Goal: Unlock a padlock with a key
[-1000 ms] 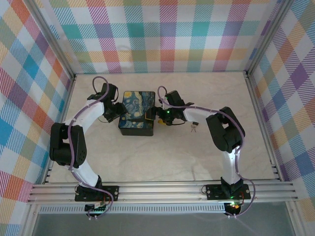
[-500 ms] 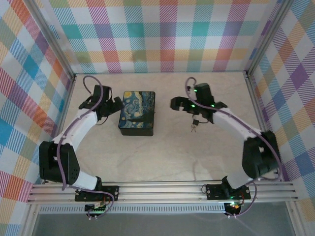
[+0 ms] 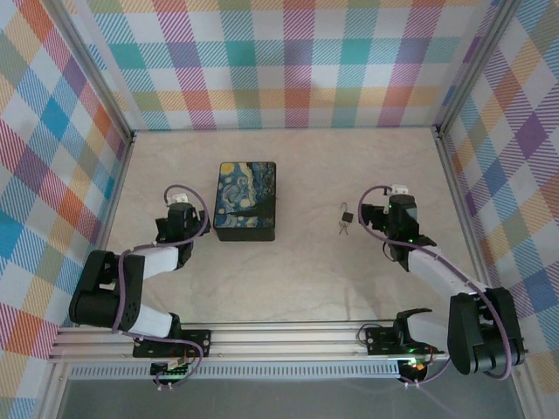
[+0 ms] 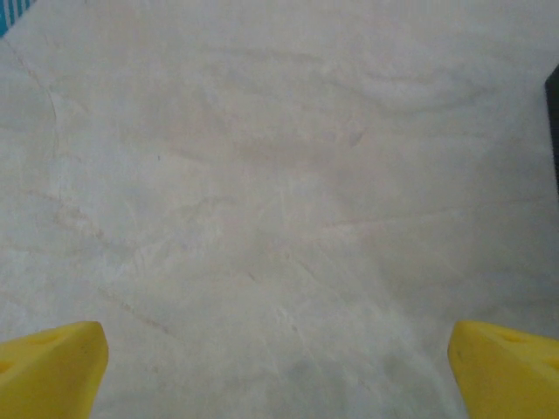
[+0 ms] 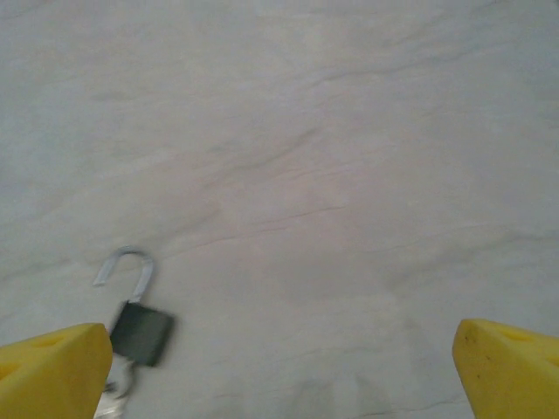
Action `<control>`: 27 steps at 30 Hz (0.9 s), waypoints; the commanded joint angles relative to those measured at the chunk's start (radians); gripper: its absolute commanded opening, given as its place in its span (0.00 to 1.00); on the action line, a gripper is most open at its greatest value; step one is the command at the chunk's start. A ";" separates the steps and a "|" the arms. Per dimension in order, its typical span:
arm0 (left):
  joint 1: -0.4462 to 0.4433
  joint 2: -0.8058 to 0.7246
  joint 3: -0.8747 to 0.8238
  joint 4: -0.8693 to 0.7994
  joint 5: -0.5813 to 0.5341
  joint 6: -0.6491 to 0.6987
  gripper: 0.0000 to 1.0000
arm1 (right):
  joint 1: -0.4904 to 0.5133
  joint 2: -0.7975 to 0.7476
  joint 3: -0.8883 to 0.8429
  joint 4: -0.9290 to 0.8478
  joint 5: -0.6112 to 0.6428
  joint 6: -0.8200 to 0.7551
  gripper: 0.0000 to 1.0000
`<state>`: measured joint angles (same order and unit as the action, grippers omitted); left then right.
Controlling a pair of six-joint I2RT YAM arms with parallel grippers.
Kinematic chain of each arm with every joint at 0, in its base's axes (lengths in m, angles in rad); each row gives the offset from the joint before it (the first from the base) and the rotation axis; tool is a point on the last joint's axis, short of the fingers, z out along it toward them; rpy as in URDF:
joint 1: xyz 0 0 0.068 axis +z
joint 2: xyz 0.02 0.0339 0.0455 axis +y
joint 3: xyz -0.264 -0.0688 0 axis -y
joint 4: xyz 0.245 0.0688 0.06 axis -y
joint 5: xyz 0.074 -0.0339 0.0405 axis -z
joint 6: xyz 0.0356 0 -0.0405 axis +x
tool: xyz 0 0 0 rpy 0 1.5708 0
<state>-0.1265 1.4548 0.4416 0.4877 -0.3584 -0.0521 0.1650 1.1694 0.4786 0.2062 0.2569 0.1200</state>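
Left gripper [image 4: 278,371] and right gripper [image 5: 281,371] both gape empty. The padlock [image 5: 140,330] lies beside the right one; a careless sweep could knock it away.

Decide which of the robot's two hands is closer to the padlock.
The right hand: the padlock lies right beside one of its yellow fingertips, while the left hand sits across the painted box from it.

In the right wrist view, the key [image 5: 113,397] is being cut off by the lower edge, tight against a yellow fingertip [image 5: 52,371], and the padlock [image 5: 140,332] above it is looking slightly blurred. In the left wrist view, the black box [image 4: 555,113] is showing as a dark sliver clipped by the right edge.
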 commanded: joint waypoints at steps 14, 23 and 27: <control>0.045 0.110 -0.019 0.313 0.218 0.077 1.00 | -0.118 0.351 -0.117 0.702 -0.156 -0.109 1.00; 0.045 0.108 -0.019 0.315 0.218 0.077 1.00 | -0.126 0.369 -0.085 0.662 -0.125 -0.086 1.00; 0.047 0.111 -0.015 0.307 0.229 0.078 1.00 | -0.128 0.367 -0.084 0.658 -0.125 -0.085 0.99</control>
<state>-0.0910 1.5627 0.4137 0.7628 -0.1555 0.0162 0.0452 1.5459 0.3817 0.8486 0.1410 0.0360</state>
